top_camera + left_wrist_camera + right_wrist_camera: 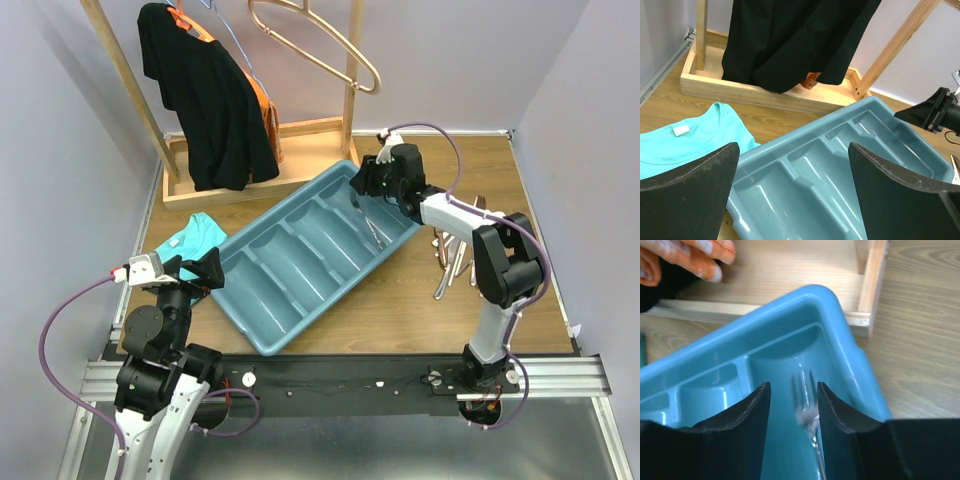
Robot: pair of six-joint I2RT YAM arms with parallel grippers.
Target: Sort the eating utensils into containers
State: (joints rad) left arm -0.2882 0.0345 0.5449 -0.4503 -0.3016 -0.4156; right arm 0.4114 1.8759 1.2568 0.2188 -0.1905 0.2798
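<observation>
The teal-blue tray (262, 345) lies diagonally across the table, its four long compartments side by side. My right gripper (362, 185) hangs over the tray's far end. In the right wrist view its jaws (794, 386) stand apart, open, over the outermost compartment (785, 360). A metal fork (805, 390) shows blurred between them, close to the right finger, tines towards the end wall. From above, the fork (372, 225) lies in that compartment. Several more utensils (452, 255) lie on the wood to the tray's right. My left gripper (794, 145) is open and empty near the tray's near-left end (815, 165).
A folded teal cloth (190, 240) lies left of the tray, also in the left wrist view (685, 145). Behind stands a wooden rack (300, 130) with a black garment (205, 95), an orange and a blue hanger, and a large wood-coloured loop. Grey walls close in both sides.
</observation>
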